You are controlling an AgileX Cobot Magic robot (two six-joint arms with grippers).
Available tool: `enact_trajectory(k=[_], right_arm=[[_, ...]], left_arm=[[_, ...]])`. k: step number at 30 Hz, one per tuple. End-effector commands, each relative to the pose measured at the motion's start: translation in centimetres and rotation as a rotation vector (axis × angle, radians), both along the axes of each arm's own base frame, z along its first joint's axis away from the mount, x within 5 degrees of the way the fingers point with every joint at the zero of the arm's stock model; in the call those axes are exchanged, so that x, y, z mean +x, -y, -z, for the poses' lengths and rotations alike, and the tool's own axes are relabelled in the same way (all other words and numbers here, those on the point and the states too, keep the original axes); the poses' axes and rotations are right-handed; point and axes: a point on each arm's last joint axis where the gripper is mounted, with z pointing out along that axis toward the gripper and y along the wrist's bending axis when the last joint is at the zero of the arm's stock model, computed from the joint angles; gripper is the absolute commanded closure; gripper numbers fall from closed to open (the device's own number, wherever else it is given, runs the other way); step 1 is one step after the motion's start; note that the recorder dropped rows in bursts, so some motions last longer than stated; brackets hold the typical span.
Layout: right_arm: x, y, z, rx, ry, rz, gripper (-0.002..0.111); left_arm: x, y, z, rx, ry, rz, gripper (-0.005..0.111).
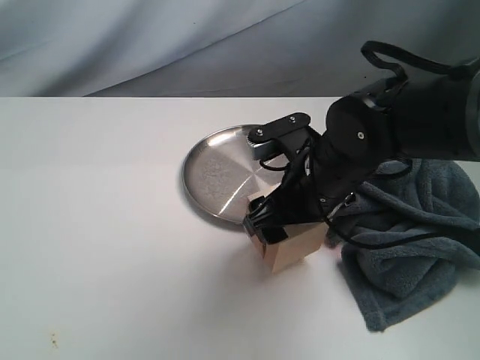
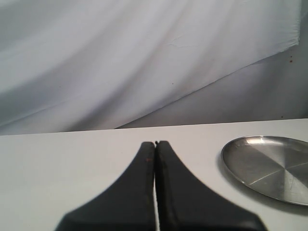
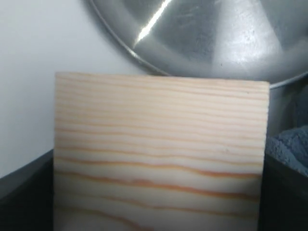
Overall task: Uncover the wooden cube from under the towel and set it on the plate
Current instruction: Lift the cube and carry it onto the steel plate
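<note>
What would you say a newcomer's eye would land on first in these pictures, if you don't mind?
The black right gripper stands out first, clamped on the pale wooden cube mid-table, just outside the near rim of the shiny silver plate. The grey-blue towel lies crumpled on the right of the exterior view, beside the cube.

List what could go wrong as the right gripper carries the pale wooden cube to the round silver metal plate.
1. The pale wooden cube, held in the right gripper, sits low beside the round silver metal plate's raised rim; moved sideways without lifting, it may knock the plate.
2. A black cable loops against the fluffy grey-blue towel and might drag it along.
</note>
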Motion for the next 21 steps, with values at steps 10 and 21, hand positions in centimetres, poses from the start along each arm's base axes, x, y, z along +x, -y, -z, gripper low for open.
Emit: enact_trajectory(k=[10, 21], right_arm=[[6.5, -3.5, -2.5, 0.123, 0.148, 0.044, 0.062], [11.5, -3.4, 0.8, 0.121, 0.122, 0.134, 0.062]], left_arm=[[0.0, 0.0, 0.0, -0.006, 0.010, -0.003, 0.107], [0.0, 0.0, 0.0, -0.006, 0.010, -0.003, 0.107]])
